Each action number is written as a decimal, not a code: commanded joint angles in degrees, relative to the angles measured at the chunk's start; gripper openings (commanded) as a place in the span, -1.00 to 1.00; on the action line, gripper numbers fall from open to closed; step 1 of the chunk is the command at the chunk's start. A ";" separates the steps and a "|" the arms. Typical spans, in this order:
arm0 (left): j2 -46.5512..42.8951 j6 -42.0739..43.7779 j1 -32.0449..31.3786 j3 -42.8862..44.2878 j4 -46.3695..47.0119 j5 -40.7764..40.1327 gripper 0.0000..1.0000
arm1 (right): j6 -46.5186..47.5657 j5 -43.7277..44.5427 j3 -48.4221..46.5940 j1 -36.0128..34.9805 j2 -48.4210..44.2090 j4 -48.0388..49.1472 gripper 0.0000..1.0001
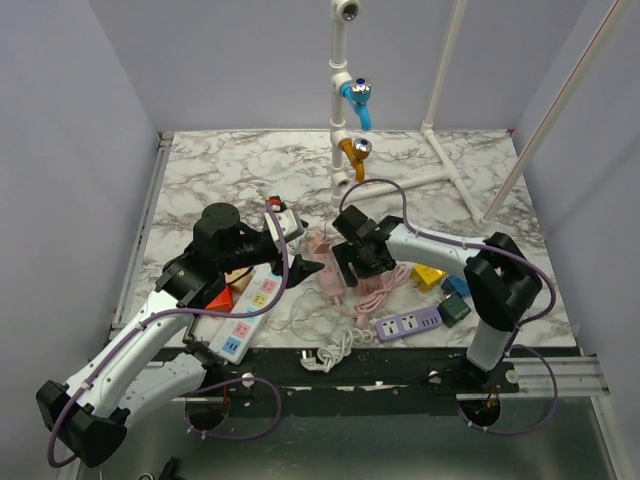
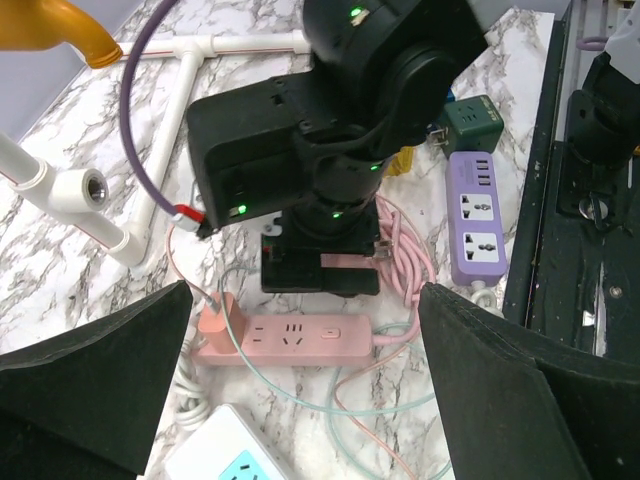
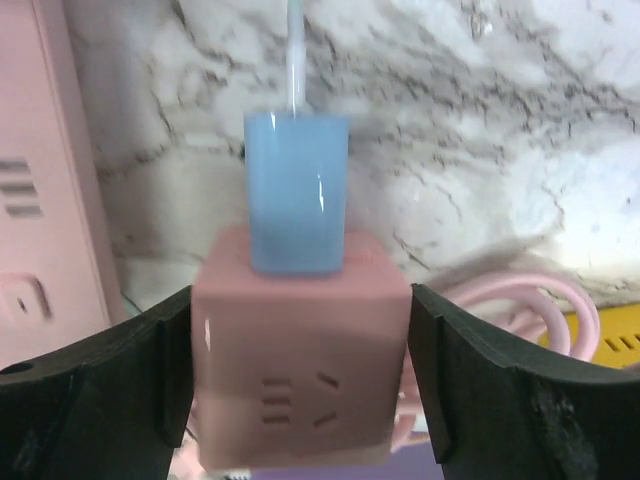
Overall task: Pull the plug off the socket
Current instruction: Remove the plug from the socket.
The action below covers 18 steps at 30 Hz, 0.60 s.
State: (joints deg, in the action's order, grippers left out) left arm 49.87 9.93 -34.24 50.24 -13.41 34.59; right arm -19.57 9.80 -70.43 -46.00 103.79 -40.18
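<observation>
Your marble worktop [image 1: 220, 170] carries a white pipe frame [image 1: 340, 45] at the back, with a clutter of power strips and cables towards the near edge. Both arms reach into the middle of it. The left arm [image 1: 150, 330] comes in from the near left corner and the right arm [image 1: 500, 290] bends in from the right, so the two heads sit close together.

The left gripper [image 2: 305, 300] has its jaws spread wide with nothing between them. Its wrist view looks past them at the other arm's head and a pink power strip [image 2: 300, 340] lying flat on the marble. A white power strip [image 1: 250, 305] with coloured socket faces lies under your left arm, and a purple power strip [image 1: 408, 323] sits near the front edge on the right.

The right gripper [image 3: 300, 300] is lowered over the pink cables just right of the pink strip. In its wrist view, a pink cube socket [image 3: 300, 390] fills the gap between the jaws, with a jaw close against each side. The picture is blurred, so you cannot tell whether they are pinching it or only flanking it. The blue plug [image 3: 297, 190] is seated in the cube's far face, its pale cable running away over the marble.
</observation>
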 commanded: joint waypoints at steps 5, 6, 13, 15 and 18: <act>-1.02 0.88 0.32 -0.77 0.20 1.87 0.97 | -6.06 1.53 11.69 -1.69 -10.57 12.19 1.00; -1.02 0.88 0.32 -0.76 0.21 1.91 0.97 | -6.37 1.74 12.31 -1.91 -11.10 12.89 1.00; -1.52 0.88 0.36 -1.41 0.49 1.58 0.97 | -6.75 3.88 17.17 -3.87 -14.51 21.97 0.99; -1.61 1.01 0.34 -1.46 0.37 1.49 0.97 | -7.28 5.33 18.45 -4.00 -14.27 23.52 0.91; -1.63 1.35 0.31 -1.52 0.23 1.55 0.97 | -7.90 7.55 20.55 -4.40 -14.14 26.02 0.82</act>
State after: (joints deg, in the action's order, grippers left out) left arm 49.10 10.28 -34.20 49.56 -13.41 34.65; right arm -25.74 13.17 -52.58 -49.56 90.26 -21.06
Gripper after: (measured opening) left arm 0.983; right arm 0.927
